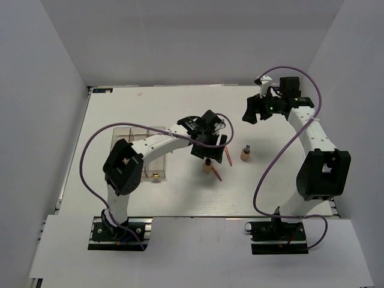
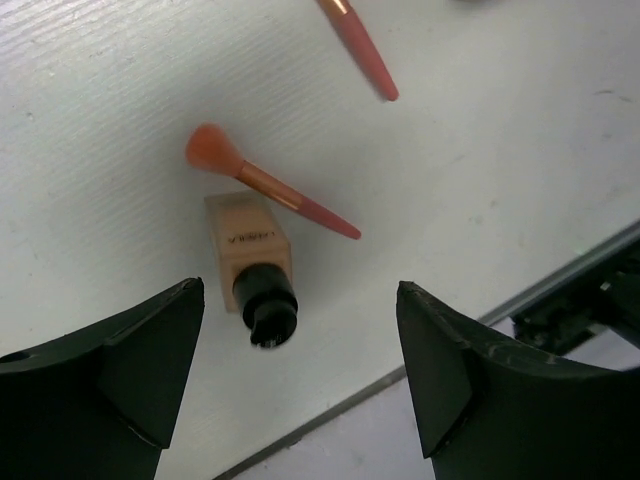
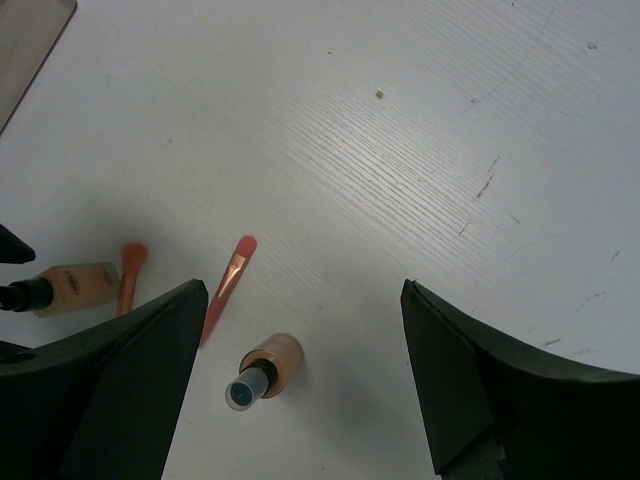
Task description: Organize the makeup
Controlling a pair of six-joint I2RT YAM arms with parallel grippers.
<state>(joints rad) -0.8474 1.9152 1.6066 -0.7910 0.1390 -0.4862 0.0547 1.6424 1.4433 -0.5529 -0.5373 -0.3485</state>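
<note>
A square tan bottle with a dark cap (image 2: 250, 250) stands on the white table, also seen from above (image 1: 207, 167). My left gripper (image 2: 300, 292) is open just above it (image 1: 208, 151), empty. A coral-pink brush (image 2: 268, 187) lies against the bottle, and a second coral stick (image 2: 358, 45) lies farther off (image 1: 230, 155). A round tan bottle (image 3: 268, 368) stands upright (image 1: 245, 153) below my right gripper (image 3: 305, 292), which is open, empty and high over the table (image 1: 251, 111). The stick (image 3: 226, 288) also shows there. No palettes are in view.
A clear compartment box (image 1: 144, 150) sits left of centre, partly under the left arm; a small object lies in its near end (image 1: 156, 174). White walls enclose the table (image 1: 180, 198). The table's near edge shows in the left wrist view (image 2: 560, 280).
</note>
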